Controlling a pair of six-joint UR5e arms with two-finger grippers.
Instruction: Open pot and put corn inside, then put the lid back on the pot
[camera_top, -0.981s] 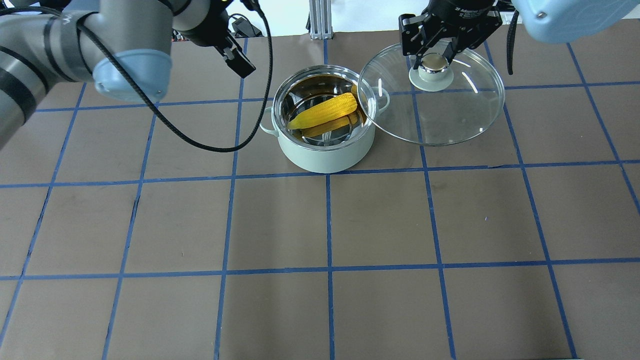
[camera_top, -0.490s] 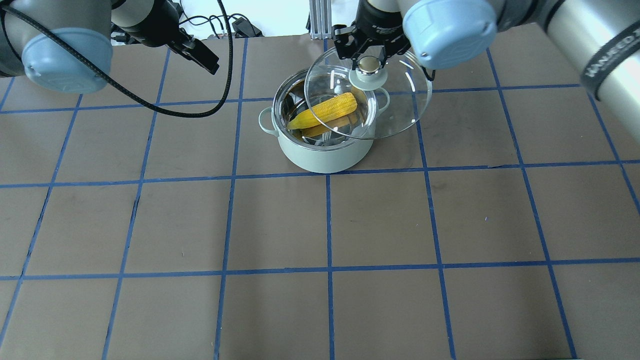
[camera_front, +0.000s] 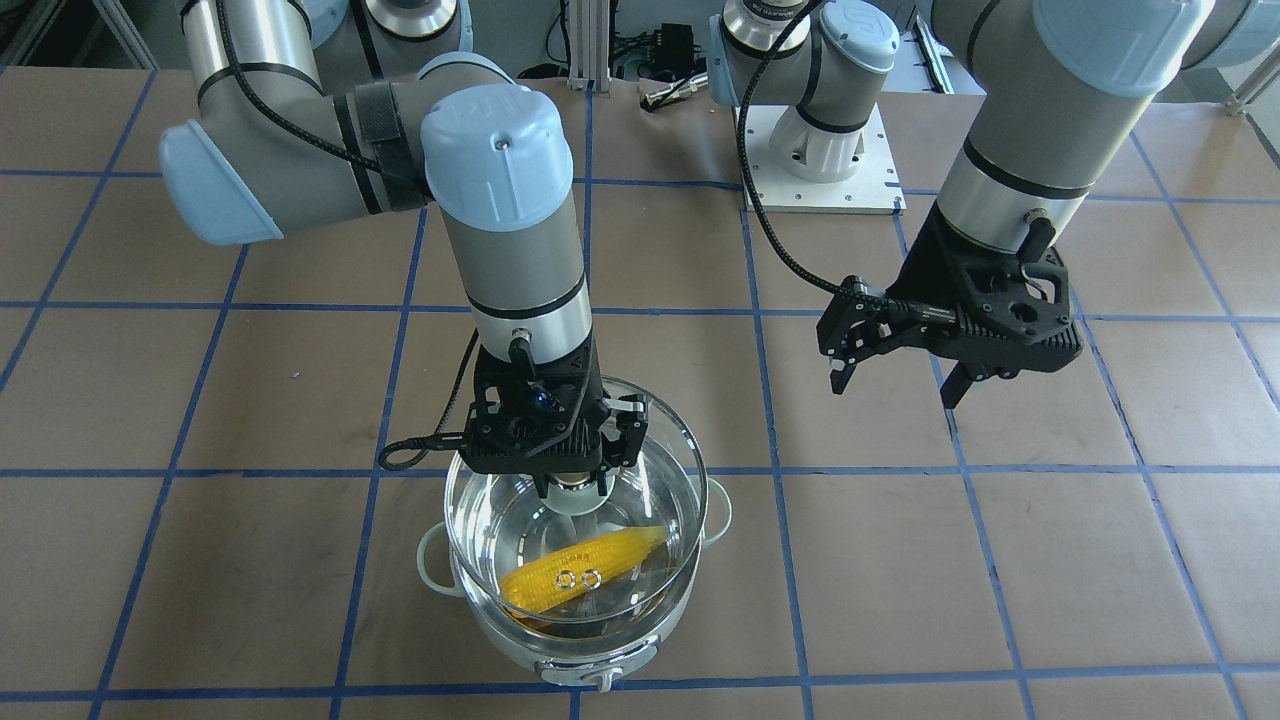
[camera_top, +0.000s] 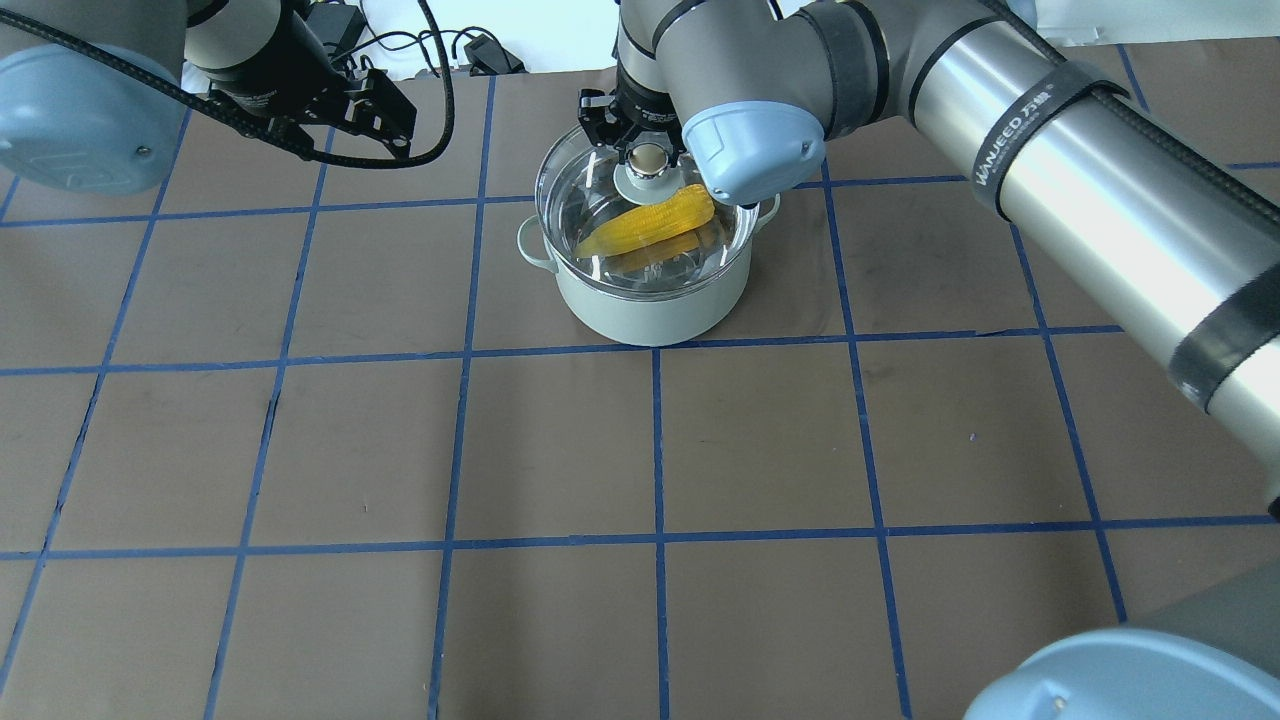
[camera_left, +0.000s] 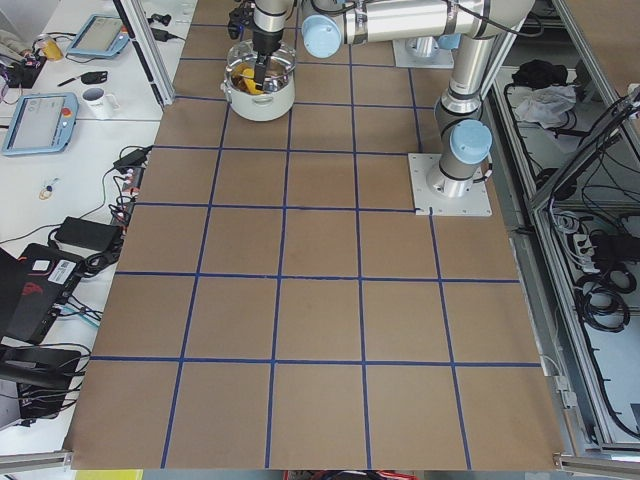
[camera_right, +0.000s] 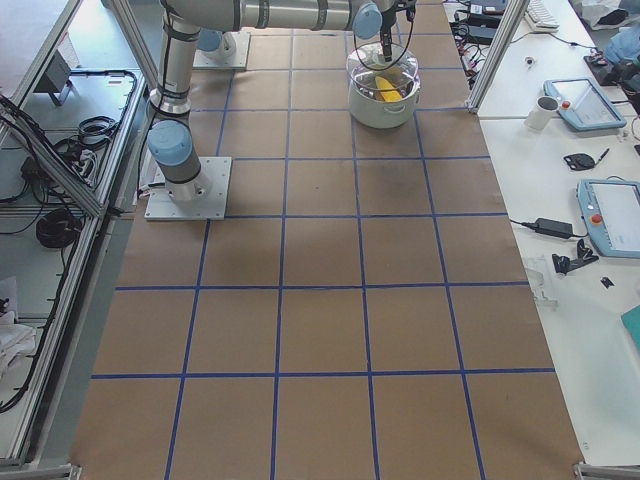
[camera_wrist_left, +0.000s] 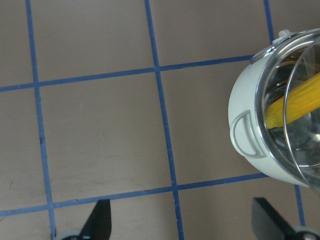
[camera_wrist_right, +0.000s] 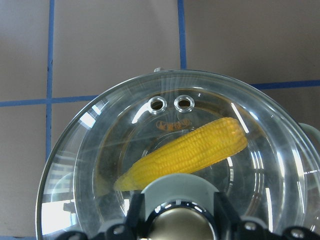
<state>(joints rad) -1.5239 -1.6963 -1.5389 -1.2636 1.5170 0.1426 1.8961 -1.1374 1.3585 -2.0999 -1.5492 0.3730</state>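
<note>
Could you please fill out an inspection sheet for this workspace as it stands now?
Surface: brown tabletop with blue grid tape; no spills seen.
Job's things: yellow ear of corn lies inside the mint-green steel-lined pot; clear glass lid with beige knob is held over the pot, seemingly not yet seated.
Clutter: nothing seen.
Grippers: right gripper shut on the lid's knob; left gripper open, empty, off to the pot's side.
Cables: black cable loops from the right wrist beside the lid, not touching it.
Surroundings: white side bench holds a mug and teach pendants.
</note>
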